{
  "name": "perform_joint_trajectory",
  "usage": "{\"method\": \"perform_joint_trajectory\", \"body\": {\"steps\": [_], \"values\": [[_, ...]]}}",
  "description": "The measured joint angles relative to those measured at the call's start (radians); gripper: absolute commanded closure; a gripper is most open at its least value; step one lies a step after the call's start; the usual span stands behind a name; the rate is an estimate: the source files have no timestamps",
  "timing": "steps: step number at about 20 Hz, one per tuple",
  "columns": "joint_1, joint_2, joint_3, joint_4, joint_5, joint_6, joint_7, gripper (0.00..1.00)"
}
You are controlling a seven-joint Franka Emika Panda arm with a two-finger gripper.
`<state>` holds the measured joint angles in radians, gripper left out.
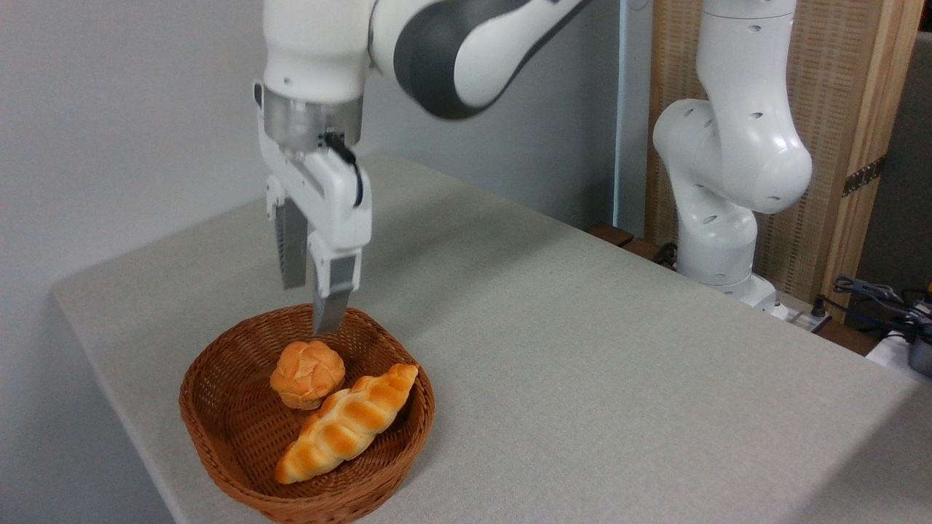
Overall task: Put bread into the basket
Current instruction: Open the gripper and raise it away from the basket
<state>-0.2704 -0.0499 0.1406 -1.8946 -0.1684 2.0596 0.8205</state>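
Already the round bun [307, 374] sits in the wicker basket [218, 429], knotted top up, with no long axis, touching a braided loaf [348, 424] that runs diagonally. Above it the gripper [312, 306] hangs empty, fingers parted. Grey table [582, 349], pale wall.

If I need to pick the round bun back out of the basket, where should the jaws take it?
Come from straight above, as the gripper already hangs there open. Close on the bun's rounded sides, probably placing the jaws off the side that touches the braided loaf. The low basket wall shouldn't obstruct.
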Motion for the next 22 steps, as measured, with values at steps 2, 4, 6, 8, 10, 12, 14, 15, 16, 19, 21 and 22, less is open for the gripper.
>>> {"method": "perform_joint_trajectory", "body": {"steps": [2, 4, 6, 8, 10, 12, 14, 15, 16, 19, 21, 22], "values": [[0.035, -0.012, -0.014, 0.072, 0.009, -0.149, -0.036, 0.00], [0.090, -0.024, -0.040, 0.138, 0.049, -0.297, -0.052, 0.00], [0.131, -0.037, -0.057, 0.184, 0.081, -0.382, -0.052, 0.00], [0.143, -0.040, -0.071, 0.199, 0.113, -0.405, -0.053, 0.00], [0.143, -0.035, -0.092, 0.199, 0.129, -0.406, -0.083, 0.00], [0.143, -0.023, -0.108, 0.205, 0.134, -0.406, -0.116, 0.00], [0.143, -0.012, -0.112, 0.215, 0.135, -0.407, -0.124, 0.00], [0.143, -0.008, -0.112, 0.218, 0.136, -0.407, -0.124, 0.00], [0.143, -0.006, -0.112, 0.221, 0.136, -0.407, -0.124, 0.00], [0.145, -0.004, -0.112, 0.224, 0.136, -0.408, -0.124, 0.00], [0.147, -0.004, -0.112, 0.224, 0.136, -0.411, -0.124, 0.00], [0.147, -0.004, -0.112, 0.224, 0.136, -0.413, -0.124, 0.00]]}}
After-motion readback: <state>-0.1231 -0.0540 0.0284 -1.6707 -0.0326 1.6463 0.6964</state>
